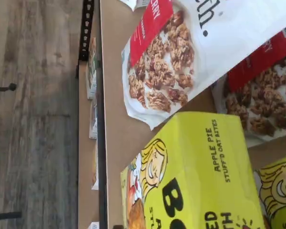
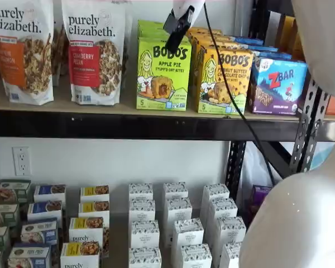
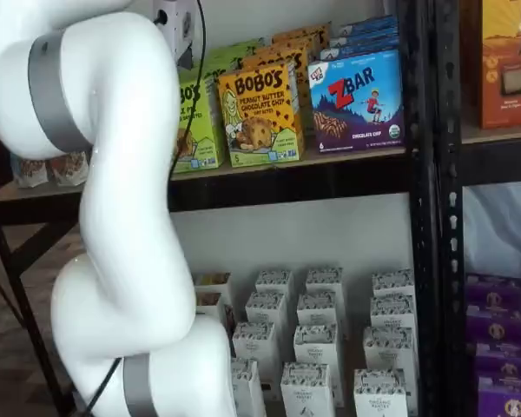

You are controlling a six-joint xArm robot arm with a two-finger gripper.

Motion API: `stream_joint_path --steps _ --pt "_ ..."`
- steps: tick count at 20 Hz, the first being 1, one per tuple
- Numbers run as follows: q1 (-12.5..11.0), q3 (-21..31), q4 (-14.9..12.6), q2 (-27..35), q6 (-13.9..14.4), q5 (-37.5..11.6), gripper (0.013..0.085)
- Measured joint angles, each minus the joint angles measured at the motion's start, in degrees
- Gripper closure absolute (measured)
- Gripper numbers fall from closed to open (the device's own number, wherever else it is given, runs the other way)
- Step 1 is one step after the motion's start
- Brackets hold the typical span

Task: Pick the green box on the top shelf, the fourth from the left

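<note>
On the top shelf (image 2: 128,109) the green box (image 2: 163,75) stands upright between a granola bag (image 2: 95,50) and the orange Bobo's box (image 2: 223,81); the end effector (image 2: 177,25) hangs just above its top edge, fingers seemingly spread apart, so the box lies directly below

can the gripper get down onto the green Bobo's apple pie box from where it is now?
Probably yes: the gripper hangs just above the green Bobo's apple pie box, nothing between them, though neighbouring packages stand close on both sides.
</note>
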Motion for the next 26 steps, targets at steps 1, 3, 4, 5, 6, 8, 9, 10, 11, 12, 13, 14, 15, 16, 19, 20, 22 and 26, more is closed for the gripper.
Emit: stream_joint_path --steps 1,3,4,5,6,8,9,10,11,12,13,14,15,16,19,20,22,26 --pt "0.1 0.0 0.0 0.2 0.0 -0.2 0.013" --pt "0.3 0.0 -0.1 0.6 0.1 -0.7 0.013" --pt "0.3 -0.1 -0.2 0.8 0.1 -0.9 0.013" --pt "0.4 -0.3 -0.3 1.0 0.1 -0.9 0.013" --pt "0.4 -0.5 -0.4 1.3 0.1 -0.8 0.013" --pt "0.6 -1.2 -0.9 2.0 0.2 -0.2 0.013" --pt "0.6 -1.5 -1.3 2.3 0.2 0.2 0.013" --pt "0.7 -1.8 -1.7 2.6 0.2 0.6 0.013" --pt "0.7 -2.0 -2.0 2.9 0.2 0.8 0.013" --pt "0.7 -2.4 -2.3 3.2 0.2 1.2 0.013" --pt "0.8 -2.7 -2.7 3.5 0.2 1.7 0.013" --pt "0.8 -3.3 -3.1 4.0 0.2 2.7 0.013" --pt "0.8 -3.8 -3.3 4.4 0.2 3.4 0.013" --pt "0.8 -4.2 -3.5 4.7 0.2 3.9 0.013" --pt "0.8 -4.9 -4.0 5.5 0.1 5.0 0.013" --pt "0.8 -5.2 -4.2 5.8 0.1 5.5 0.013" --pt "0.8 -6.0 -4.5 6.4 0.1 6.6 0.013" --pt "0.8 -6.3 -4.7 6.8 0.1 7.0 0.013"
